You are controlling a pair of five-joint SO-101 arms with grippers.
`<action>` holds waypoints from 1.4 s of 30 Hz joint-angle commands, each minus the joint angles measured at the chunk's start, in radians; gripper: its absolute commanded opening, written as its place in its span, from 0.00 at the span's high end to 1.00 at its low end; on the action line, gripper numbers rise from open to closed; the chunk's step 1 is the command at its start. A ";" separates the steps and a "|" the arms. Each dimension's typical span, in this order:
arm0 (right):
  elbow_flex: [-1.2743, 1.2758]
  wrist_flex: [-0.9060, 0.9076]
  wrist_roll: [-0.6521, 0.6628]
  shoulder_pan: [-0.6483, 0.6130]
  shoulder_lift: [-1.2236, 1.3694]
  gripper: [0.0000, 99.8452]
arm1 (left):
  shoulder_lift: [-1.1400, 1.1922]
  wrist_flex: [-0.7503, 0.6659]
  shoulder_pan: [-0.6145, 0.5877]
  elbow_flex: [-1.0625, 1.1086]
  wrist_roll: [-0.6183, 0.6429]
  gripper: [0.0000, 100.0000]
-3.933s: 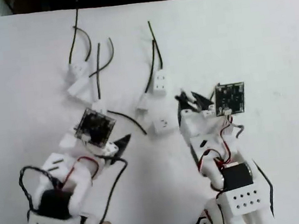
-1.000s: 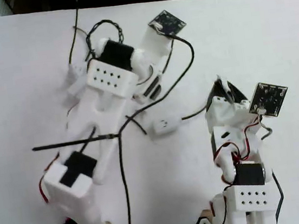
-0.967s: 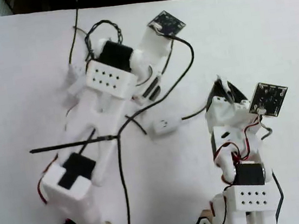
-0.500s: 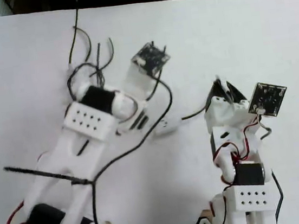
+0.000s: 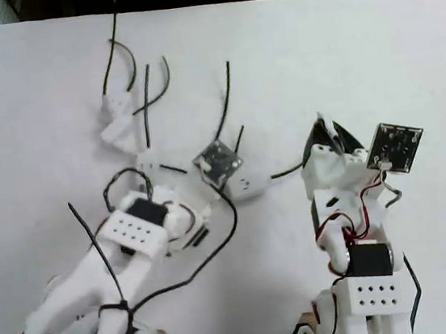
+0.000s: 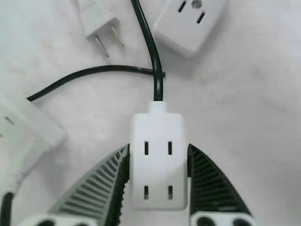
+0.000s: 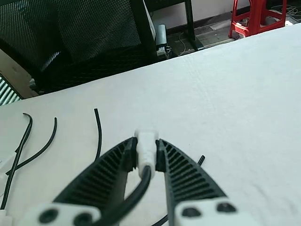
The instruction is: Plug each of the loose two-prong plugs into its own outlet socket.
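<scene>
My left gripper (image 6: 157, 150) is shut on a white socket block (image 6: 156, 165) with two pairs of slots and a black cord (image 6: 150, 42). Just beyond it lie a loose two-prong plug (image 6: 96, 21) and a white cube outlet (image 6: 190, 19). In the high view the cube outlet (image 5: 246, 187) sits beside the left arm's camera board (image 5: 218, 163), which hides the held block. My right gripper (image 7: 146, 141) is shut on a white plug (image 7: 146, 149) with a black cord, held above the table at mid right (image 5: 325, 136).
More white plugs and sockets (image 5: 117, 119) with black cords lie at the far left of the table (image 5: 404, 47). Another white block (image 6: 23, 127) lies close beside the left gripper. A dark chair (image 7: 84, 33) stands beyond the table's far edge.
The left arm reached to the far middle of the table, then drew back toward the front with the socket block. The right arm has barely moved in the last second.
</scene>
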 commanded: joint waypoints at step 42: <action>-0.391 0.455 0.397 -0.894 0.512 0.98 | -1.024 0.265 -0.889 0.321 0.212 0.64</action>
